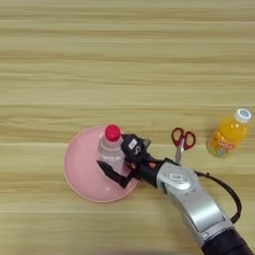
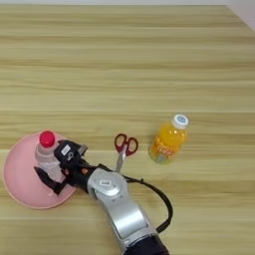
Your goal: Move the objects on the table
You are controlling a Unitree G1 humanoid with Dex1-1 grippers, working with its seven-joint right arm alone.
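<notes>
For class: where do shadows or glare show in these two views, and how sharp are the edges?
Left eye view: soft shadow beside the orange juice bottle, scissors slightly blurred. Right eye view: mild sheen on the silver forearm, faint shadow under the pink plate; lighting even, no harsh glare.

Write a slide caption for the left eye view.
Black two-fingered right gripper straddles a small clear red-capped plastic bottle standing on a round pink plate; red-handled scissors and an orange juice bottle lie beyond.
</notes>
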